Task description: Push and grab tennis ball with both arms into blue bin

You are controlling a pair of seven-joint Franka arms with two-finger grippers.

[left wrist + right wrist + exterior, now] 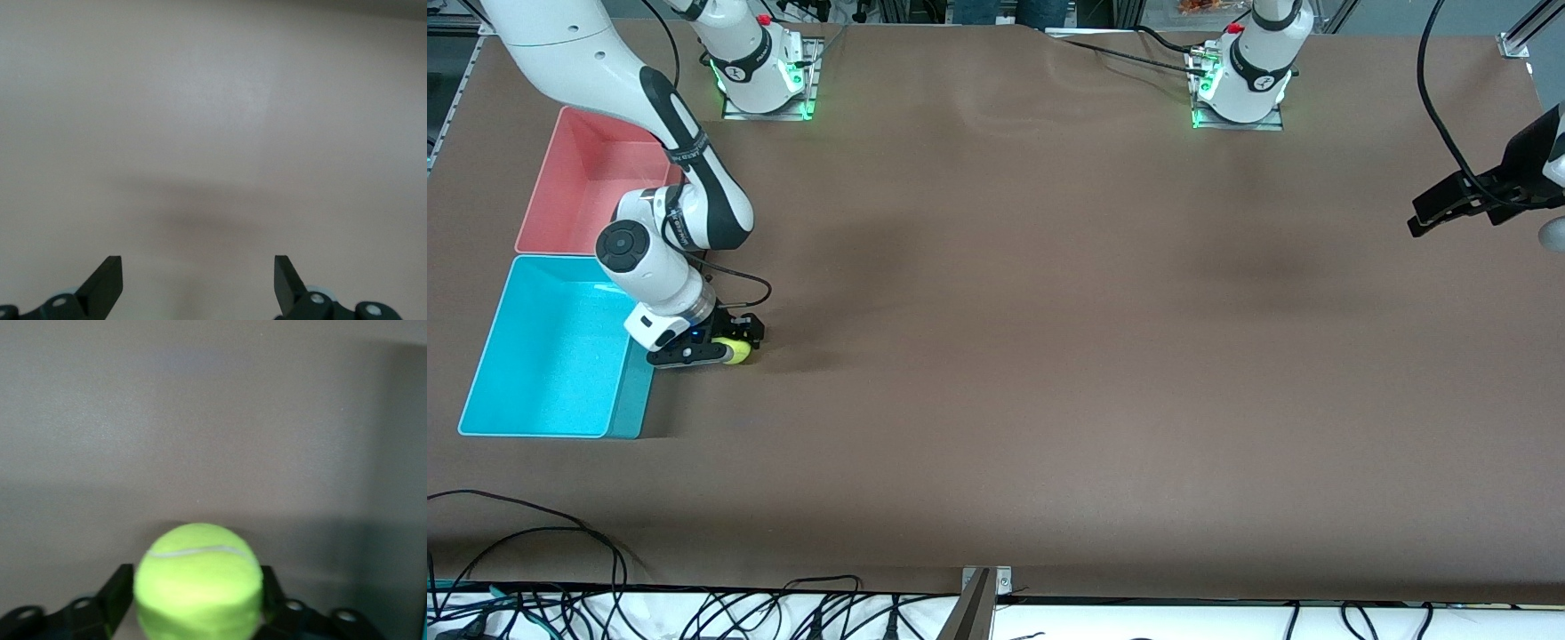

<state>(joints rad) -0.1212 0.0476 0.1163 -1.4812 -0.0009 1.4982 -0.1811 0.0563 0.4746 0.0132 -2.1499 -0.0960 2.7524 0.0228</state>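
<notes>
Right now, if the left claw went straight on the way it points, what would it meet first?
Probably only the bare brown table: the left claw stands open, with nothing between or ahead of its fingers, though depth is unclear.

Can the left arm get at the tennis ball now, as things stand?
Probably not. The left gripper hangs open over the left arm's end of the table, while the tennis ball sits between the right gripper's fingers beside the blue bin; that gripper blocks it.
</notes>
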